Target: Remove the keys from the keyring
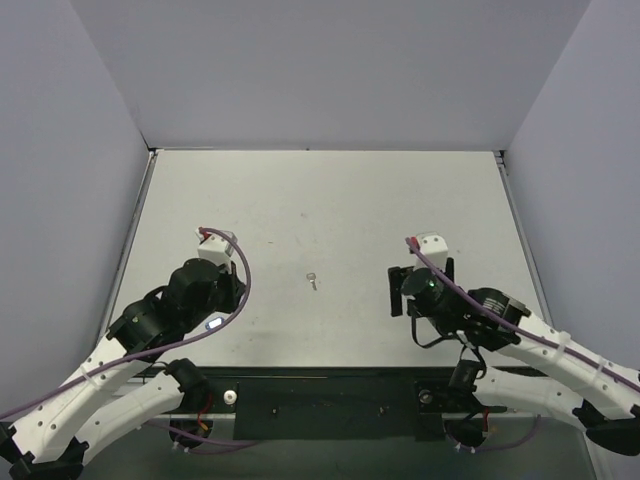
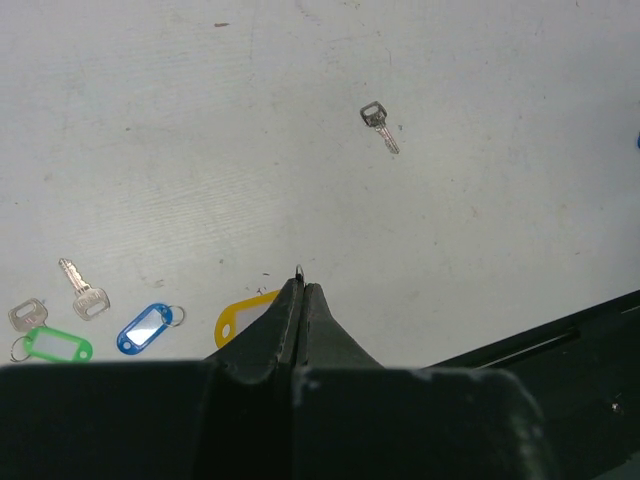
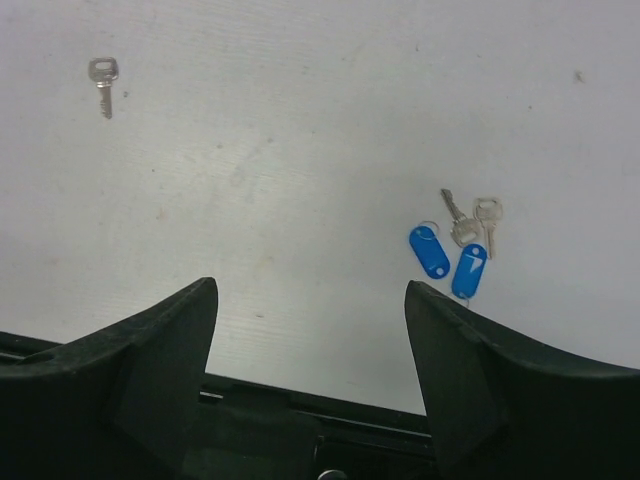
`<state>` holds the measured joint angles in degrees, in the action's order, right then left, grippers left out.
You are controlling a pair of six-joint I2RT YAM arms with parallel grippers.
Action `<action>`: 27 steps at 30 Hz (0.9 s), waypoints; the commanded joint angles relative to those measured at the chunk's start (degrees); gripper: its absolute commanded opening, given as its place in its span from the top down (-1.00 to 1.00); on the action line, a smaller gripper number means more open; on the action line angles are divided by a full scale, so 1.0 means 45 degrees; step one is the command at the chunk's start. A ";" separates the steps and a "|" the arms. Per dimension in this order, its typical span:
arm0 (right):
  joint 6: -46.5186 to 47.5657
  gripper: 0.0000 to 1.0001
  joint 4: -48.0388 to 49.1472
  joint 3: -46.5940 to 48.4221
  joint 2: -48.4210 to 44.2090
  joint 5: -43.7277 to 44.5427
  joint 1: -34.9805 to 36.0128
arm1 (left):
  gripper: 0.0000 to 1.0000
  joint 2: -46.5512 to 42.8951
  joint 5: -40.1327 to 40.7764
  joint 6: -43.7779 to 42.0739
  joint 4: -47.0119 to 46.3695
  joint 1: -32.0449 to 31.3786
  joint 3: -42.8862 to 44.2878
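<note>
The small silver key (image 2: 380, 127) lies loose and alone on the white table, mid-table in the top view (image 1: 313, 280) and far upper left in the right wrist view (image 3: 103, 84). My left gripper (image 2: 300, 285) is shut, and the thin wire of the keyring (image 2: 298, 268) pokes out just above its tips. The ring's yellow tag (image 2: 240, 318) shows beside the left finger, partly hidden behind it. My right gripper (image 3: 310, 295) stands open with nothing between its fingers, well to the right of the key.
Two blue tags (image 3: 430, 250) (image 3: 469, 270) with silver keys (image 3: 460, 225) lie near the right gripper. Left of the left gripper lie a green tag (image 2: 55, 345), a white-and-blue tag (image 2: 145, 328) and two silver keys (image 2: 82, 290). The table's dark front edge (image 2: 560, 340) is close behind.
</note>
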<state>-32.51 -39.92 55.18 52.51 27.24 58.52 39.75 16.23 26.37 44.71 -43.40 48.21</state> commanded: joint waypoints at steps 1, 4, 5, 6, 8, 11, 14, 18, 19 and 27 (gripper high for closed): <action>-0.0723 -0.41 -0.1340 -0.1147 -0.2057 0.1970 -0.0017 | 1.00 -0.0064 0.0026 -0.0138 -0.0600 0.0073 -0.0048; -0.0763 -0.41 -0.1714 -0.1713 -0.3811 0.2363 -0.0017 | 1.00 0.0132 0.0026 -0.0118 -0.0560 0.0073 -0.0029; -0.0821 -0.41 -0.1714 -0.2044 -0.4224 0.2654 0.0003 | 1.00 0.0248 0.0026 -0.0099 -0.0541 0.0054 -0.0009; -0.0919 -0.43 -0.1637 -0.2221 -0.4924 0.2869 0.0042 | 1.00 0.0365 0.0026 -0.0098 -0.0521 0.0073 -0.0029; -0.0784 -0.43 -0.1072 -0.2612 -0.5707 0.3183 0.0042 | 1.00 0.0483 0.0026 -0.0098 -0.0540 0.0073 0.0010; -0.0957 -0.43 -0.0933 -0.2905 -0.6277 0.3652 0.0061 | 1.00 0.0581 0.0046 -0.0040 -0.0482 0.0054 0.0030; -0.1017 -0.43 -0.0933 -0.3023 -0.6338 0.3867 0.0100 | 1.00 0.0756 0.0182 -0.0040 -0.0501 0.0073 0.0030; -0.0900 -0.44 -0.0933 -0.2965 -0.5870 0.3751 0.0198 | 1.00 0.1594 0.0339 0.0349 -0.0696 0.0112 0.0128; -0.0861 -0.44 -0.0953 -0.2965 -0.5830 0.3712 0.0218 | 1.00 0.1771 0.0184 0.0506 -0.0910 0.0132 0.0089; -0.0744 -0.45 -0.0914 -0.2945 -0.5283 0.3438 0.0315 | 1.00 0.4563 -0.0892 0.0605 -0.3293 0.0541 0.0827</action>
<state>-36.18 -44.01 42.09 27.88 41.32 59.35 56.12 14.28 28.32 37.93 -42.44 48.23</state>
